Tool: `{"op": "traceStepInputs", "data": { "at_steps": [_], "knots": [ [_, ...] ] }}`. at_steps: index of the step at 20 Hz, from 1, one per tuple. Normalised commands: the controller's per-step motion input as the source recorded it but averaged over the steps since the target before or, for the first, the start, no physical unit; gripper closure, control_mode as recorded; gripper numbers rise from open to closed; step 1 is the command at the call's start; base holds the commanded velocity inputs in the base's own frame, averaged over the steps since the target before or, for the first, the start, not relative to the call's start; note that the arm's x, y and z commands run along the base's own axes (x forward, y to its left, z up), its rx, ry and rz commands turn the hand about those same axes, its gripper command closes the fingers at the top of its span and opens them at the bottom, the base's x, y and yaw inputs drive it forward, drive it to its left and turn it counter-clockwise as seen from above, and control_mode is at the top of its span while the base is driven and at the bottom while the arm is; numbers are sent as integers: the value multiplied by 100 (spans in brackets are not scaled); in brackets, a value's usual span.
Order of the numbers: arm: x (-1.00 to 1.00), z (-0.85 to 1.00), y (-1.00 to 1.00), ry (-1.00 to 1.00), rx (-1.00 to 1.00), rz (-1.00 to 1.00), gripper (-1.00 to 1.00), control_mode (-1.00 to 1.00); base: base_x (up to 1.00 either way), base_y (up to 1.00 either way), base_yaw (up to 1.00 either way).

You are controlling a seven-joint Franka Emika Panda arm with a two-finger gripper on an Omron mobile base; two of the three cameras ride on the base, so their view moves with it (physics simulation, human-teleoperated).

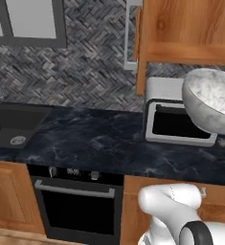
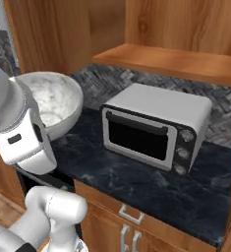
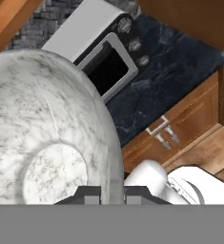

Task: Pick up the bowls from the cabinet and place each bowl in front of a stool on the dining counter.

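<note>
Pincer point(image 3: 112, 194) pinches the rim of the marbled bowl point(image 3: 42, 128), fingertips mostly cut off at 6 o'clock of the hand view. Bowl is held tilted above the black bench point(image 1: 99, 143), hiding part of the toaster oven point(image 2: 156, 128). Toaster oven lies beyond at 12 o'clock.

bowl point(image 2: 53, 101): in the air above the counter point(image 2: 151, 184), left of the oven point(image 2: 154, 129)
oven: on the counter, below the cabinet point(image 2: 176, 61)
sink point(image 1: 11, 127): far left
</note>
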Motion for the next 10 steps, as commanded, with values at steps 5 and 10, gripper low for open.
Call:
{"op": "traceStepInputs", "data": {
  "at_steps": [5,10],
  "knots": [
    [0,0,0,0,0,0,100,100,-1,35,73],
    [0,0,0,0,0,0,100,100,-14,28,87]
  ]
}}
